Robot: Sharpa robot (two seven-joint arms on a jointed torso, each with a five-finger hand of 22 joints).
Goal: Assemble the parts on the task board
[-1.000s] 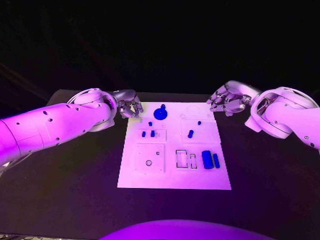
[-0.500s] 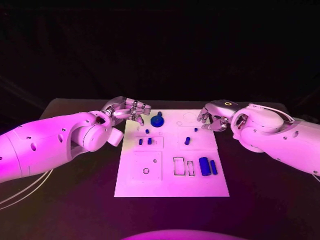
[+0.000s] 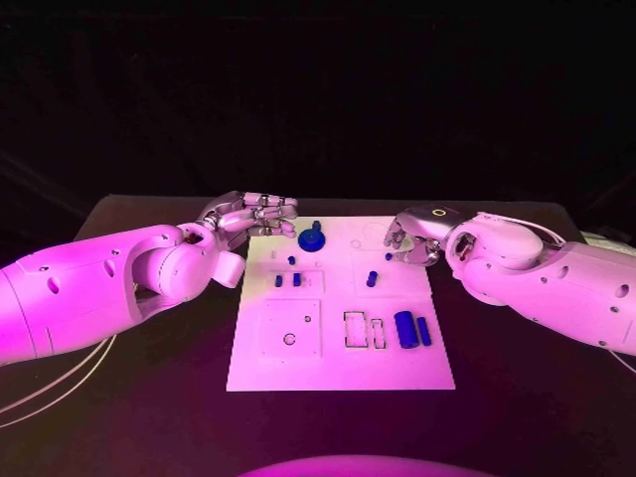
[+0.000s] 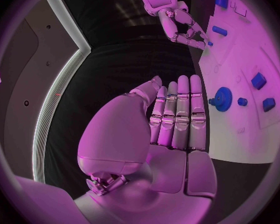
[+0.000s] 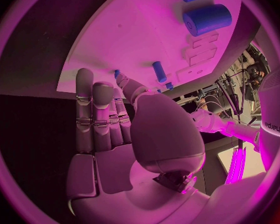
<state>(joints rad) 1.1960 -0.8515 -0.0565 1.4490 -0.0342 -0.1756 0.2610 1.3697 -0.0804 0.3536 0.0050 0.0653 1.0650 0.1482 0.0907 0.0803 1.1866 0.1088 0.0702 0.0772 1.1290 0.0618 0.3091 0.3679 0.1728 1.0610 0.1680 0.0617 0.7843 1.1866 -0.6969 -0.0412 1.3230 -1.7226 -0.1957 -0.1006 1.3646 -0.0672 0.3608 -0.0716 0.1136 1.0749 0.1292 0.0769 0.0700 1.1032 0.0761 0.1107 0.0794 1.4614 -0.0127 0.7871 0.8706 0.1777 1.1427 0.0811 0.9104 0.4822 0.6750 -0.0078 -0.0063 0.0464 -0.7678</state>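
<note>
At bench centre the board point(image 3: 343, 308) is seen lying flat, its long axis running away from the robot. Blue parts are noted on it: a round geared part point(image 3: 314, 239) at the far end, left of the board's midline; small pegs point(image 3: 287, 280) in the middle band; two bars point(image 3: 405, 327) standing side by side near the right edge, their long axes along the board.

The left hand point(image 3: 249, 219) is held just off the board's far left corner, released, fingers straight and together, nothing grasped. In the left wrist view the geared part point(image 4: 222, 98) is seen beside the fingers point(image 4: 185, 84), on their board side, apart from them.

The right hand point(image 3: 412, 238) is held over the far right corner, likewise released and empty, with a small peg point(image 5: 159, 70) lying ahead of its fingers point(image 5: 93, 112).

It is judged that no part is yet picked up. The left hand is the nearer to the geared part, the right to the pegs near its fingers.
</note>
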